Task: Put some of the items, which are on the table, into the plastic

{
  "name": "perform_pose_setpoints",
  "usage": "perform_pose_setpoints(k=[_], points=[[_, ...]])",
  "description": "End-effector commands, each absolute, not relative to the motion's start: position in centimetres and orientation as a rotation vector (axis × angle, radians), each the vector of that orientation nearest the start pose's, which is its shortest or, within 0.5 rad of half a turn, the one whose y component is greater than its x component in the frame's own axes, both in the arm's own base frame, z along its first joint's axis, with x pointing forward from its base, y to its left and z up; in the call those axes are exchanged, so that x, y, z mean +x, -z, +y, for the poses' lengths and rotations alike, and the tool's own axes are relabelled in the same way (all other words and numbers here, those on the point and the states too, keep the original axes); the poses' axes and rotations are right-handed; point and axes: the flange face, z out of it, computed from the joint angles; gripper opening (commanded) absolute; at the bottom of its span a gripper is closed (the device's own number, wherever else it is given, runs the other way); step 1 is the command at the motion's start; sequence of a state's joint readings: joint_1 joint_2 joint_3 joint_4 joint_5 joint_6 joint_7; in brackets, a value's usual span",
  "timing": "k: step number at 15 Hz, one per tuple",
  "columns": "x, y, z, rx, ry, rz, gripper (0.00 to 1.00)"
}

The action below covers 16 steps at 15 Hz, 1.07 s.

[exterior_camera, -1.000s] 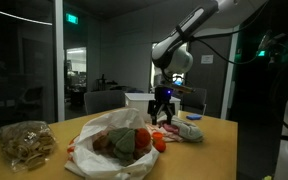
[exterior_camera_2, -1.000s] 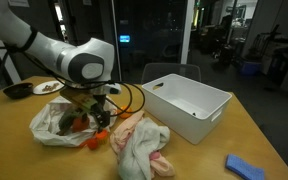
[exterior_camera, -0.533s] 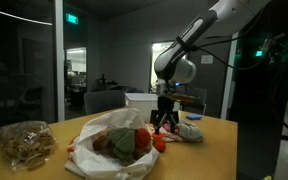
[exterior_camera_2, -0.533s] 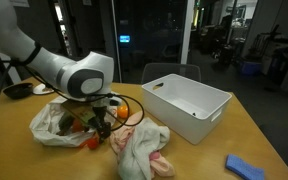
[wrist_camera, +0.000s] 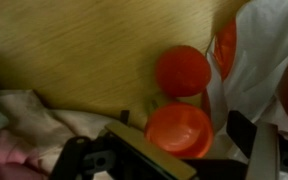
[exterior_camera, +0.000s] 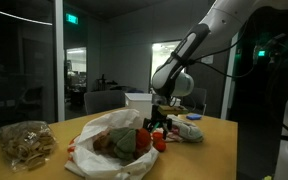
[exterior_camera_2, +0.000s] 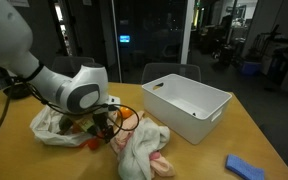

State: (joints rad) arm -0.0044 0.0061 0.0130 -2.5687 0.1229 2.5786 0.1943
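The claw (wrist_camera: 172,152) is hovering spread open astride an orange ball (wrist_camera: 179,128) on the tabletop (wrist_camera: 74,45), just beside the plastic bag (wrist_camera: 264,55); a second ball (wrist_camera: 182,70) and crumpled pink cloth (wrist_camera: 29,125) are crowding close.

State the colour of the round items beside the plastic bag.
Orange-red round items; the wrist view shows them best.
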Motion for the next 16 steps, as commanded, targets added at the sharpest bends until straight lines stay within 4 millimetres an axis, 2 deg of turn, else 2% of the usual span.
perform_pose_setpoints(k=[1,7,11,14,16], points=[[45.1,-25.7,0.3,-3.086,0.087,0.468,0.68],[43.8,-28.4,-1.0,-3.195,0.164,0.516,0.21],[43.1,-31.7,-0.6,-3.18,0.197,0.462,0.2],[42.9,-35.1,1.2,-3.134,0.258,0.352,0.2],[42.9,-37.3,3.3,-3.111,0.323,0.272,0.2]])
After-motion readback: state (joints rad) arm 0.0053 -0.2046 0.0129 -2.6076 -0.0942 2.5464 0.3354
